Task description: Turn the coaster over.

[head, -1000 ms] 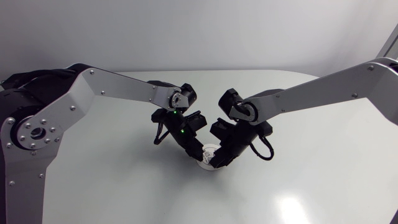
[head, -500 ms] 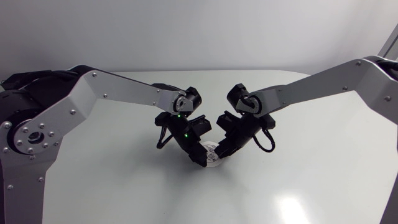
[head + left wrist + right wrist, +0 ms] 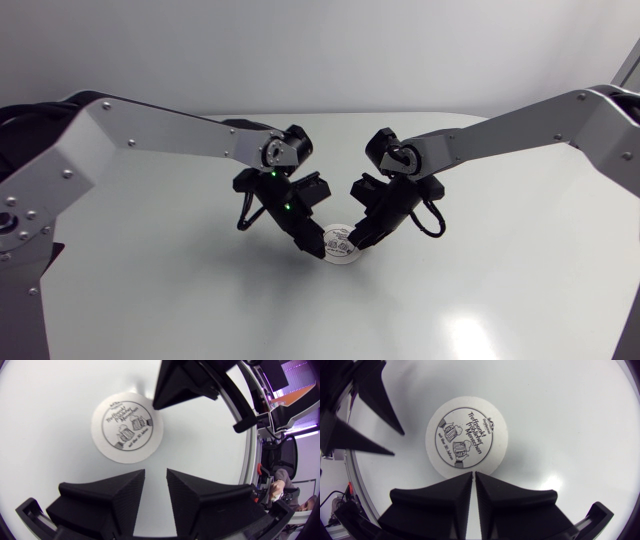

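Note:
The coaster (image 3: 341, 246) is a round white disc with a black print of beer mugs, lying flat on the white table with the print up. It shows whole in the left wrist view (image 3: 127, 427) and the right wrist view (image 3: 466, 436). My left gripper (image 3: 317, 248) hangs just left of it, fingers nearly together and holding nothing (image 3: 155, 472). From the right, my right gripper (image 3: 362, 240) points down at the coaster's edge, shut and empty (image 3: 473, 474). Each gripper faces the other across the disc.
The white table (image 3: 500, 280) stretches bare around the coaster on all sides. Both arms slant in from the side edges and meet near the table's middle. A black cable loops beside each wrist.
Both grippers have shifted a little toward the far side, and the left arm's elbow has swung outward. The coaster, partly covered before, now shows more fully between the fingertips.

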Controlling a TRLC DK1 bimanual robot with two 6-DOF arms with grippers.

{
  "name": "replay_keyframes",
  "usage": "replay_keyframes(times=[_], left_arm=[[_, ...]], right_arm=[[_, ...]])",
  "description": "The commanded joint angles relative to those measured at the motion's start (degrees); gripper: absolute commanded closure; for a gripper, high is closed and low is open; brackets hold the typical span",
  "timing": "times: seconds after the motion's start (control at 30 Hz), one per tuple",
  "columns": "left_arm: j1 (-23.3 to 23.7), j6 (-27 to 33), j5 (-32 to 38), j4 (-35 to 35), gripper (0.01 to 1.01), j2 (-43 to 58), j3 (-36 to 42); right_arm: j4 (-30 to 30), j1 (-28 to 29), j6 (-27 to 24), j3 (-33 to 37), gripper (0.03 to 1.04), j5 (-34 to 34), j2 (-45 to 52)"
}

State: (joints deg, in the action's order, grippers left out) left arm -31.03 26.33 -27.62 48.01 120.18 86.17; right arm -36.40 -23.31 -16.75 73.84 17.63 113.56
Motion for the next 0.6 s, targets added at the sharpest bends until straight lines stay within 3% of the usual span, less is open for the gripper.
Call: replay_keyframes(times=[0.0, 0.33, 0.57], left_arm=[[1.9, 1.2, 0.1, 0.6, 0.697, -1.0, 1.9], [1.0, 1.4, 0.3, -0.5, 0.697, 7.1, 5.2], [1.0, 1.4, 0.3, -2.1, 0.698, 10.6, 5.1]], right_arm=[[-1.5, -0.6, -0.7, -1.5, 0.93, 0.3, -3.9], [-0.3, -1.7, -0.2, -3.3, 0.93, 0.9, -4.5], [0.9, 0.4, 0.0, -3.9, 0.93, 1.4, -4.6]])
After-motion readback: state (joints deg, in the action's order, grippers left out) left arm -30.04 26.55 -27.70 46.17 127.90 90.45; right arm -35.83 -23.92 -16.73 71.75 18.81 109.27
